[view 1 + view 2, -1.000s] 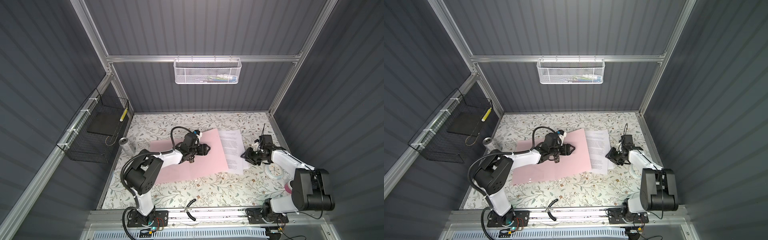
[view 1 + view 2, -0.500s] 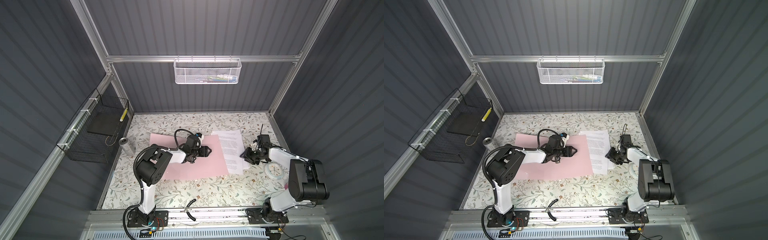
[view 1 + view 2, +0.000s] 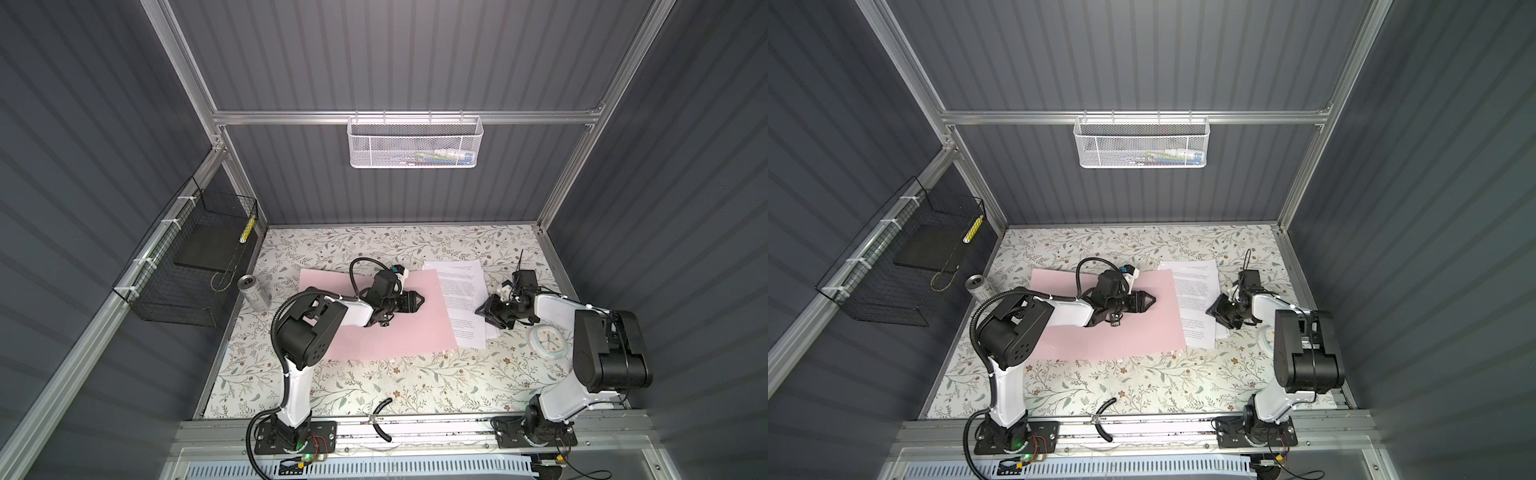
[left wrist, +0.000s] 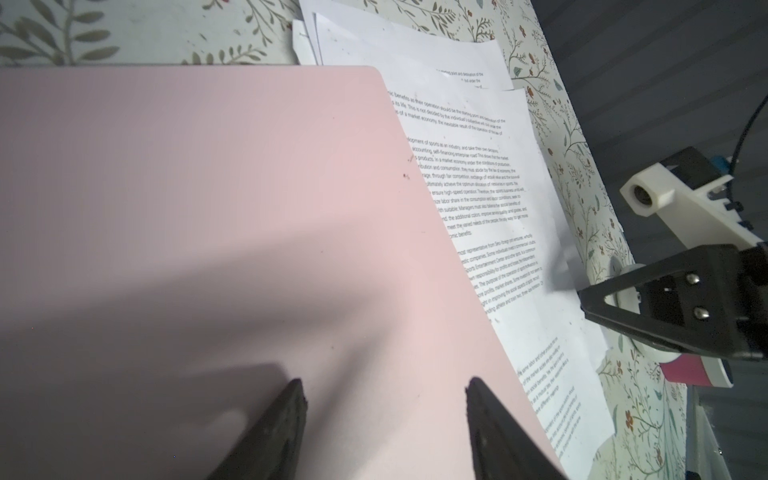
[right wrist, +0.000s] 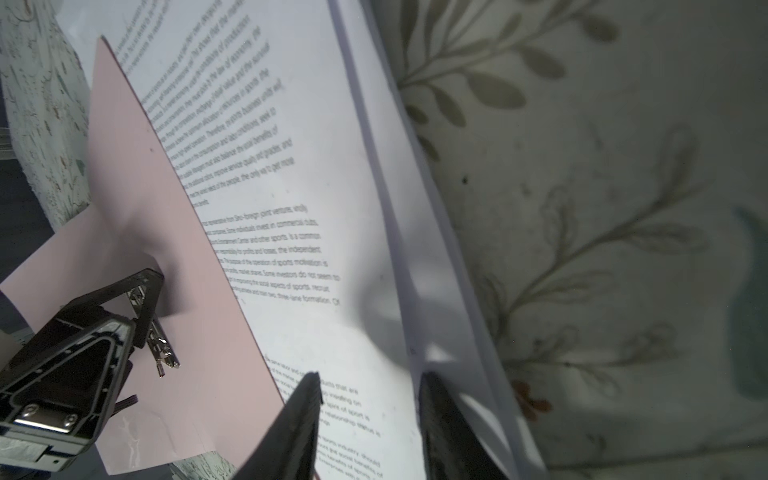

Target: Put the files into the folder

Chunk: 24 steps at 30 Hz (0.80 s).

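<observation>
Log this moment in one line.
files: partly under folder cover | left claw: open, above folder | right claw: open, at files' outer edge

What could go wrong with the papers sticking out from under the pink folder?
The files lie fanned, not squared, so a push from the right gripper at their edge might crumple them or leave a sheet behind. The folder lies flat on the table; it could slide along unless the open left gripper pins it.
</observation>
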Each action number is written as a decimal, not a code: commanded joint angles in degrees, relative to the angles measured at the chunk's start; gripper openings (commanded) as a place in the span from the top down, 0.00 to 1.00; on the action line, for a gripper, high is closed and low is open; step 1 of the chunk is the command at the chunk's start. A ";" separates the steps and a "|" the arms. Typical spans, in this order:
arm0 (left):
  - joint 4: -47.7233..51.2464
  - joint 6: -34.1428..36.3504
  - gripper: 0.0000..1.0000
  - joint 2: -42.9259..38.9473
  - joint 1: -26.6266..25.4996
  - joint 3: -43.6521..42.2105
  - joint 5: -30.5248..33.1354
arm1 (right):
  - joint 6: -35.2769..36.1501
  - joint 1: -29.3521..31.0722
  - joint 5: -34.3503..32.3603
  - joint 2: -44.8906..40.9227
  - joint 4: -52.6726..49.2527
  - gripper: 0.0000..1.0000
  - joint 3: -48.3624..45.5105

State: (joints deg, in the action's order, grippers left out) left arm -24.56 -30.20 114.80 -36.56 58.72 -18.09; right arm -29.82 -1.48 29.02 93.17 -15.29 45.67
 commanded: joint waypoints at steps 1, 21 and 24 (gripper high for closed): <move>2.19 -0.57 0.37 2.02 0.27 -1.33 -2.04 | -2.04 -0.20 4.63 -0.22 4.35 0.60 -1.17; 1.09 -0.68 0.38 2.42 0.27 -2.03 -2.97 | -4.00 1.47 4.92 5.99 5.73 0.62 2.91; 1.06 -0.74 0.39 2.24 0.25 -2.12 -2.90 | -4.15 1.66 4.14 7.42 4.65 0.63 4.24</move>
State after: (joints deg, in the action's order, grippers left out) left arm -26.28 -30.24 115.42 -36.38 58.39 -20.25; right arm -33.39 -0.19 33.89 99.02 -10.26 48.23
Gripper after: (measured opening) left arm 0.614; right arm 0.376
